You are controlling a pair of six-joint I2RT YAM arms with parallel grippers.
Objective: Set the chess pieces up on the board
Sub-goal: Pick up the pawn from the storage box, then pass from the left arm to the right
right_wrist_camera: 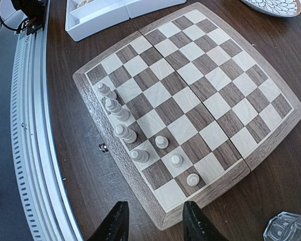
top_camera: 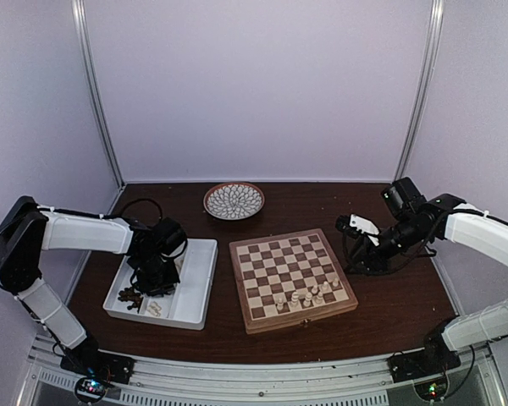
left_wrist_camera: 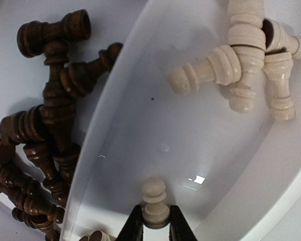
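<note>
The left wrist view shows my left gripper (left_wrist_camera: 154,222) down in the white tray (left_wrist_camera: 200,135), shut on the base of a cream pawn (left_wrist_camera: 154,201). More cream pieces (left_wrist_camera: 251,55) lie heaped in that compartment. Dark brown pieces (left_wrist_camera: 45,130) fill the one beside it. In the top view the left gripper (top_camera: 152,275) reaches into the tray (top_camera: 199,288). The board (top_camera: 300,319) carries several cream pieces (top_camera: 305,296) near its front right. My right gripper (right_wrist_camera: 153,221) hangs open over the table by the board's (right_wrist_camera: 190,90) corner, close to three cream pawns (right_wrist_camera: 176,160). Nothing is between its fingers.
A round patterned plate (top_camera: 234,200) sits behind the board. A clear glass object (right_wrist_camera: 288,228) stands at the right gripper's side. The metal rail (right_wrist_camera: 30,150) runs along the table's near edge.
</note>
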